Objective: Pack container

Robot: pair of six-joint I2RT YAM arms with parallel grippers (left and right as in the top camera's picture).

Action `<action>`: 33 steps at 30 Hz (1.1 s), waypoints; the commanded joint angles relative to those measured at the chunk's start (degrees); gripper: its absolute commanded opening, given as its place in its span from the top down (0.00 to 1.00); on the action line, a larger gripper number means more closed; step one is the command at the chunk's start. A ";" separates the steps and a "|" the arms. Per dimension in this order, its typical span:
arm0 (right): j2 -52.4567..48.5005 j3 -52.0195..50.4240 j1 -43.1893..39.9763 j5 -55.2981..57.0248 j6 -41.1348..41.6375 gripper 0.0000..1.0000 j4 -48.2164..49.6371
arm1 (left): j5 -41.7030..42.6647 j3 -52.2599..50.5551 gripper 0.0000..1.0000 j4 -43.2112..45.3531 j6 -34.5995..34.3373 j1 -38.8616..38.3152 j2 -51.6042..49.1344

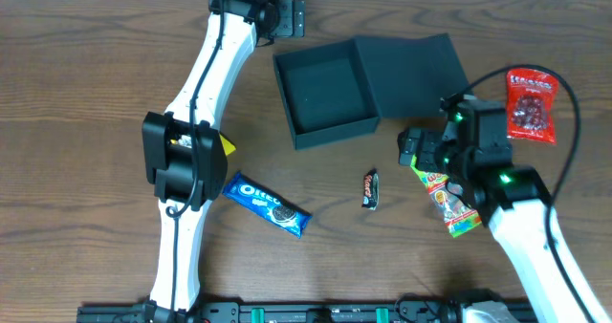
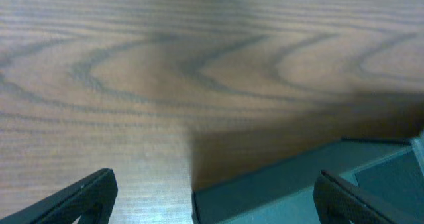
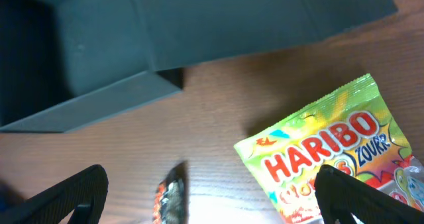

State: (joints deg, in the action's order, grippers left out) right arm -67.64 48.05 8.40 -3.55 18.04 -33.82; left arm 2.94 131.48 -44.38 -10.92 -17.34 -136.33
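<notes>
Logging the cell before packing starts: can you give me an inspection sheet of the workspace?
Surface: wooden table, no spills seen.
Job's things: container open, empty, lid flap lying back.
Clutter: Oreo packet, small dark bar, Haribo bag, red snack bag, all on the table outside the container.
Grippers: left gripper open, right gripper open, both empty.
Cables: black cable arcs past the red snack bag.
Surroundings: nothing seen.
</notes>
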 commanded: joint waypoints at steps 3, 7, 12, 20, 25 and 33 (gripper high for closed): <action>-7.10 1.01 -0.46 2.51 0.79 0.01 3.04 | -3.61 1.77 0.05 3.23 -0.90 0.83 -2.84; -11.21 1.01 -0.46 2.71 0.79 0.01 5.46 | -3.85 1.77 0.05 5.49 -0.90 1.29 -4.74; -14.14 1.01 -0.46 6.36 0.79 0.01 8.15 | -5.07 1.75 0.05 5.40 -0.87 1.36 -6.84; -16.94 1.01 -0.52 12.92 0.76 0.01 11.13 | -6.93 1.75 0.05 1.46 2.60 1.38 -7.02; -19.67 1.01 -0.52 13.22 0.79 0.01 13.09 | -8.85 1.75 0.05 -0.92 2.60 1.38 -7.02; -24.15 1.01 -0.50 13.18 0.81 0.01 15.69 | -8.90 1.75 0.05 -1.57 3.69 1.36 -7.04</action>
State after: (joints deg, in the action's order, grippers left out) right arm -90.45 48.05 8.36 8.64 18.04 -18.57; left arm -4.82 131.90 -45.67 -8.51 -16.21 -143.26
